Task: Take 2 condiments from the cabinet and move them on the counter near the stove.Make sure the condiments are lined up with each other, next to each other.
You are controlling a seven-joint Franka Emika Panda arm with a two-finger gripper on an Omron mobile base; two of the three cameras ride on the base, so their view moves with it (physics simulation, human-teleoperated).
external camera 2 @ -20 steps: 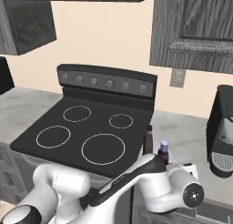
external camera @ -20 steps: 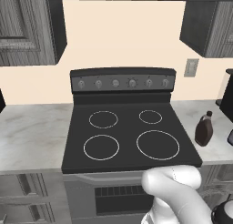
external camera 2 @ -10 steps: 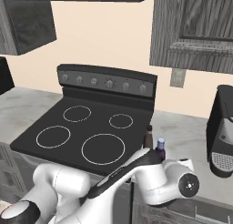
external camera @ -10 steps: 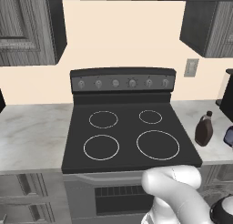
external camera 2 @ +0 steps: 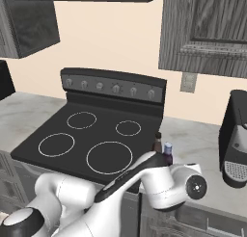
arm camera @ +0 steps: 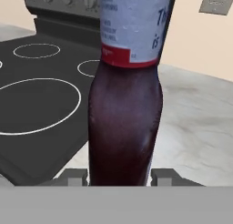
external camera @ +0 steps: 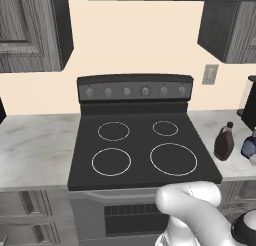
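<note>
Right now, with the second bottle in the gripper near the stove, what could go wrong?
The gripper is shut low on the purple bottle, so it might tip on release. The brown bottle stands close by on the counter; a sideways nudge could knock it. Set down off-line, the two would not line up beside the stove.

We see the stove [external camera: 142,147] set into the counter [external camera: 35,142], which runs on to both its sides. Wall cabinets [external camera: 30,32] hang above on the left and right. On the counter just right of the stove stands one bottle [external camera: 224,142]; a second bottle [external camera: 249,144] sits just beside it, further right, at the frame's edge. From the right base view, the second bottle [external camera 2: 168,153] stands in front of the first [external camera 2: 157,142], close together, with the arm before them. The coffee machine [external camera 2: 235,137] stands on the counter well to their right. An outlet [external camera 2: 188,82] sits on the wall behind, right of the stove's back panel [external camera 2: 113,86].
</note>
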